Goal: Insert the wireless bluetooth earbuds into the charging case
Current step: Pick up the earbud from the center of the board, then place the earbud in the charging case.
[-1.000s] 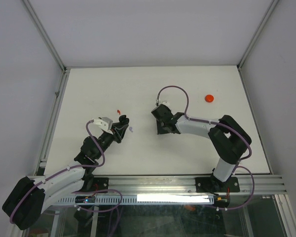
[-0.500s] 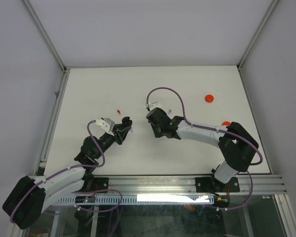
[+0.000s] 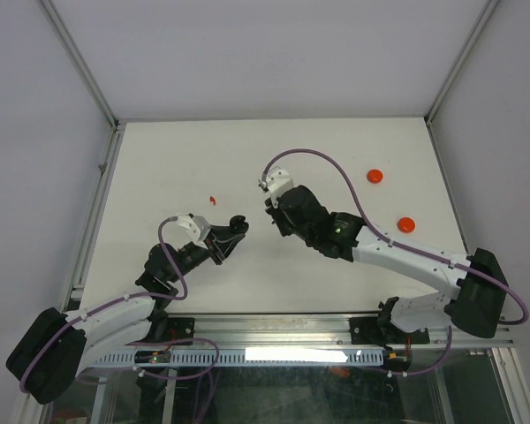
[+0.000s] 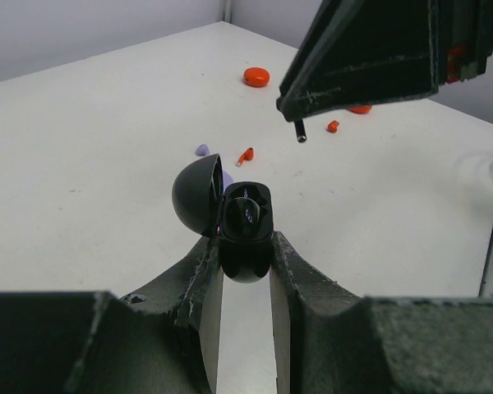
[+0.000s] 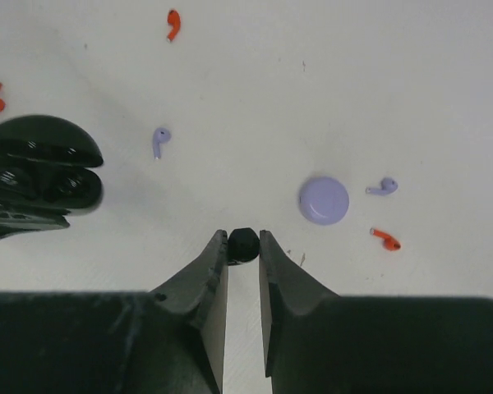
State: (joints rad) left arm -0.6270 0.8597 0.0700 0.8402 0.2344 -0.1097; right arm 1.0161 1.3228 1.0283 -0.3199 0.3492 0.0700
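Observation:
My left gripper [image 4: 245, 248] is shut on the open black charging case [image 4: 245, 220], lid [image 4: 195, 197] swung to the left, held above the table; it also shows in the top view [image 3: 233, 230]. My right gripper [image 5: 243, 244] is shut on a black earbud [image 5: 244, 245] and hovers just right of the case [image 5: 41, 168]; in the top view the right gripper [image 3: 272, 210] is close to the left one. In the left wrist view the black earbud's stem [image 4: 300, 131] hangs from the right gripper above and beyond the case. Red earbuds [image 5: 173, 23] [image 5: 385, 239] and lavender earbuds [image 5: 159, 139] [image 5: 384, 187] lie loose on the table.
A lavender disc [image 5: 324, 199] lies under the right gripper. Two red discs [image 3: 374, 176] [image 3: 407, 224] sit at the right of the white table [image 3: 159, 159]. One red earbud [image 3: 211, 200] lies left of the grippers. Metal frame posts border the table.
The right arm has stretched out to the left and brought its gripper up beside the left gripper. The left gripper has shifted right with the case. A second red disc is uncovered.

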